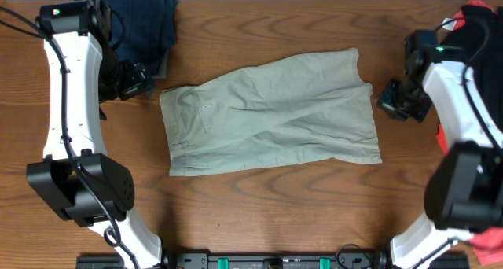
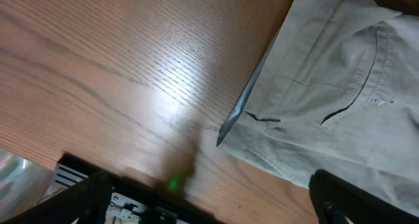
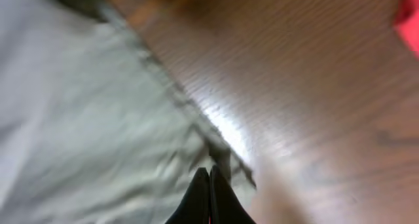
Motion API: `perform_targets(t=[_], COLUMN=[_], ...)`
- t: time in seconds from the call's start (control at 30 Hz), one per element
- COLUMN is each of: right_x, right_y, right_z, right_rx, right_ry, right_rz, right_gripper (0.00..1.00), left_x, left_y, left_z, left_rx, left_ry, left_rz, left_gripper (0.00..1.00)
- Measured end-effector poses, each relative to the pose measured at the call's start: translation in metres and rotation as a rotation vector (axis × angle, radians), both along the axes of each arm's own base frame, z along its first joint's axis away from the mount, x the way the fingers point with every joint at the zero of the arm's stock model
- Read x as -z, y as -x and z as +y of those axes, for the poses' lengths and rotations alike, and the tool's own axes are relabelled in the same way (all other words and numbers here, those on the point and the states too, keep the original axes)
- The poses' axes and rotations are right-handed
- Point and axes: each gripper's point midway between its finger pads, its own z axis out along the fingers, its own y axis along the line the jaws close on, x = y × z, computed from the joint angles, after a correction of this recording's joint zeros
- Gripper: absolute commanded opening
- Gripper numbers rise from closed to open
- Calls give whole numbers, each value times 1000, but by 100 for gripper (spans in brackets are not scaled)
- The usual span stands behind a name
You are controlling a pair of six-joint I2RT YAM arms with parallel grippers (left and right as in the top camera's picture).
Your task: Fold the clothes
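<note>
The khaki-beige shorts (image 1: 271,116) lie flat across the middle of the wooden table, waistband to the left and leg hems to the right. My left gripper (image 1: 141,82) is just off the waistband's upper left corner. In the left wrist view its fingers (image 2: 216,201) are wide apart and empty over bare wood, with the waistband and a pocket (image 2: 340,80) at the upper right. My right gripper (image 1: 391,96) is just right of the lower leg hem. In the blurred right wrist view its fingers (image 3: 209,181) are pressed together, with nothing seen between them, over the hem edge (image 3: 183,106).
Folded dark navy and grey garments (image 1: 143,21) sit at the back left, close behind my left gripper. A black and coral-red garment (image 1: 478,25) lies at the far right edge behind my right arm. Bare wood (image 1: 275,206) lies in front of the shorts.
</note>
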Motion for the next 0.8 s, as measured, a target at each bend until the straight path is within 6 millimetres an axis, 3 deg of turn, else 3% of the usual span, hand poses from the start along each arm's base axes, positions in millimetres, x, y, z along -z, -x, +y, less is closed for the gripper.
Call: perform_targets(t=[0.17, 0.3, 0.47, 0.5, 0.57, 0.8], right_x=[-53, -68, -46, -39, -27, -2], right_y=[26, 40, 58, 62, 68, 78], right_z=[22, 49, 80, 85, 92, 94], right_rx=[-82, -173, -275, -291, -308, -296], right_ry=[-51, -76, -93, -97, -101, -106], right_rz=[-69, -96, -40, -25, -5, 28], right_gripper=[1, 1, 1, 1, 1, 1], left_x=[-5, -23, -40, -39, -33, 15], left_y=[0, 5, 31, 38, 53, 91], left_z=[-16, -47, -91, -97, -105, -113], left_rx=[48, 141, 286, 310, 342, 368], left_ry=[-1, -4, 3, 6, 6, 2], left_rz=[-11, -68, -112, -106, -78, -1], left_gripper=[93, 88, 57, 46, 7, 6])
